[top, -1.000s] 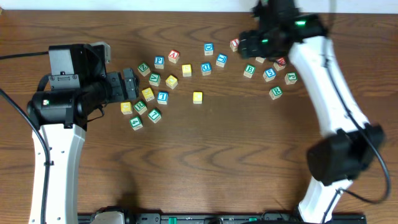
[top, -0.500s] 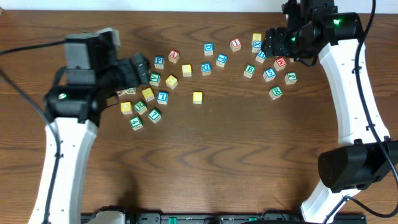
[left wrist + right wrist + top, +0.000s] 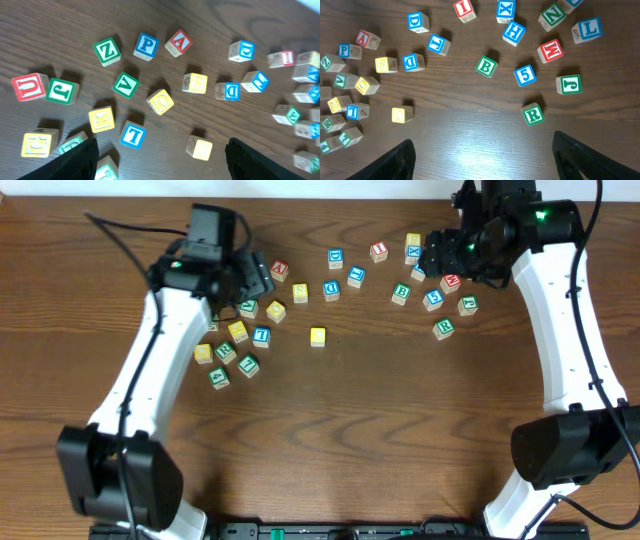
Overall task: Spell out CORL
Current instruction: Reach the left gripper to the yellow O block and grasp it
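Letter blocks lie scattered on the wooden table. The yellow O block [image 3: 276,311] sits in the left cluster and shows in the left wrist view [image 3: 160,101]. The green R block [image 3: 443,328] lies at the right and shows in the right wrist view [image 3: 533,114]. The blue L block [image 3: 588,28] lies at the far right. A yellow block [image 3: 37,144] bears a C or a G; I cannot tell which. My left gripper [image 3: 160,165] is open and empty above the left cluster [image 3: 255,280]. My right gripper [image 3: 482,160] is open and empty above the right cluster [image 3: 440,252].
Other blocks lie nearby: green Z [image 3: 107,50], blue P [image 3: 146,45], red A [image 3: 178,42], blue T [image 3: 133,135], green B [image 3: 486,66], blue 5 [image 3: 525,75], red W [image 3: 550,50], green J [image 3: 569,84]. A plain yellow block [image 3: 317,335] lies alone mid-table.
My left arm has come lower and moved to the right, over the back of the left cluster. My right arm moved right a second ago and has held still since. No block has moved.
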{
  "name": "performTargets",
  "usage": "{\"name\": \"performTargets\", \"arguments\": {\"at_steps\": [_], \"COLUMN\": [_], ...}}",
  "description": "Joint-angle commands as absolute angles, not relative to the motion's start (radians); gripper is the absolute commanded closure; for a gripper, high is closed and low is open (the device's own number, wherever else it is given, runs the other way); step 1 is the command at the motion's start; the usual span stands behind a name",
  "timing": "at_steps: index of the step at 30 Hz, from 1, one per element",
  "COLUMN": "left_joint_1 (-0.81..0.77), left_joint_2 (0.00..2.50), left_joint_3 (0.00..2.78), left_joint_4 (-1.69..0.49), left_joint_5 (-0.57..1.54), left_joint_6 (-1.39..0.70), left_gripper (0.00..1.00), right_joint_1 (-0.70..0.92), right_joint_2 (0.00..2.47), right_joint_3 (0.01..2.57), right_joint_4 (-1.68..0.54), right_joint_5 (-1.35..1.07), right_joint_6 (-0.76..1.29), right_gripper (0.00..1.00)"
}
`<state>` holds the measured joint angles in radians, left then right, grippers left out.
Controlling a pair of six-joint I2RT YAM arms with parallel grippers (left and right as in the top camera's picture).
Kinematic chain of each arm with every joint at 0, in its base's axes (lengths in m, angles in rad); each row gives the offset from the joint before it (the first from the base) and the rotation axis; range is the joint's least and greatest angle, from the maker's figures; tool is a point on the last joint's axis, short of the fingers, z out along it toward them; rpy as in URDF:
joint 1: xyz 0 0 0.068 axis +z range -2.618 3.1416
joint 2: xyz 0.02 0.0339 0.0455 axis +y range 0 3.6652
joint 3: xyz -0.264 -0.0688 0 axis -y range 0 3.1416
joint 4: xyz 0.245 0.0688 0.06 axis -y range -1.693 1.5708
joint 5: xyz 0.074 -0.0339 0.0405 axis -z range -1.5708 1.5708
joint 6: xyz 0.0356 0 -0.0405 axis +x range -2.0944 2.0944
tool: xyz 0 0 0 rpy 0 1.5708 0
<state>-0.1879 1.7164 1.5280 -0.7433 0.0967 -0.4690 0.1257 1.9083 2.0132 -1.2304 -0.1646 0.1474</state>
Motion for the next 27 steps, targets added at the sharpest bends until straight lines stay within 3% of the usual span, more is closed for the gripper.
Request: {"name": "performTargets", "arguments": {"at_steps": [1, 27], "left_joint_1": [-0.241, -0.303], "left_joint_2": [1.785, 2.089], "left_joint_3": [1.564, 1.564], "left_joint_4": [-0.758, -0.628], "left_joint_5": [-0.018, -0.072], "left_joint_6": [-0.555, -0.758], "left_gripper": [0.2, 0.33], "right_joint_1": [0.125, 0.133], "right_joint_2": [1.91, 1.91], "right_joint_3": [2.017, 2.016], "right_joint_4": [-1.231, -1.288], "right_joint_5": [-0.164, -0.163], "right_joint_6": [0.133, 0.133], "right_gripper": [0.18, 0.18]}}
